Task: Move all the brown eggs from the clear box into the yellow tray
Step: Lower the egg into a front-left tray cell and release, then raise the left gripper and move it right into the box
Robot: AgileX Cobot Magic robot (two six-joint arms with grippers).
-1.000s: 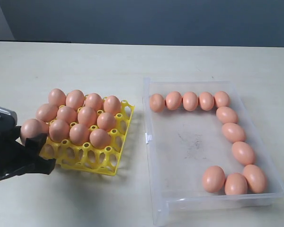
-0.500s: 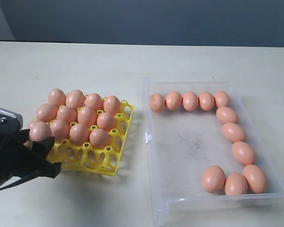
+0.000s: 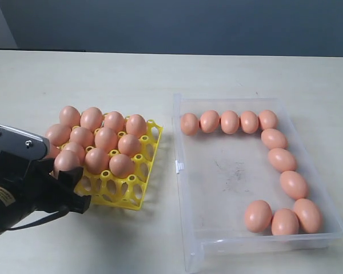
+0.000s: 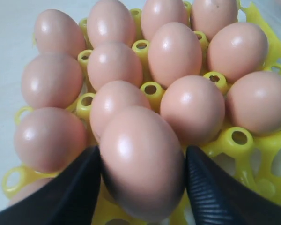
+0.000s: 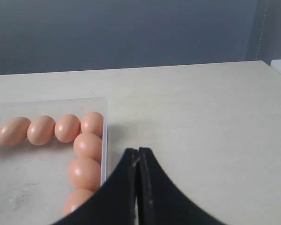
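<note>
- far left: the left claw (image 3: 67, 165) has one brown egg (image 3: 66, 161) in it, with the black fingers (image 4: 61, 197) spread about egg-wide and pressed on either side
- that egg sits over the near left part of the yellow tray (image 3: 123, 192), right up against its neighbours; can't tell if it's actually down in a cup
- the eggs in the tray (image 3: 106, 139) are packed touching each other across the far and middle rows, while the cups (image 3: 142, 195) along the near edge, except for an egg at the left end, and the right edge are bare
- the tray is on the pale surface (image 3: 103, 74), just left of the clear box (image 3: 186, 228), with a narrow gap between them
- inside the box there are eleven loose eggs (image 3: 230, 121): five in a line along the far wall, the others running down the right wall and curling in at the near right corner, with the scuffed bottom showing in the middle
- the right claw (image 5: 138, 157) only shows in its own wrist view: fingers pressed together, nothing between them, over the surface just outside a corner of the box
</note>
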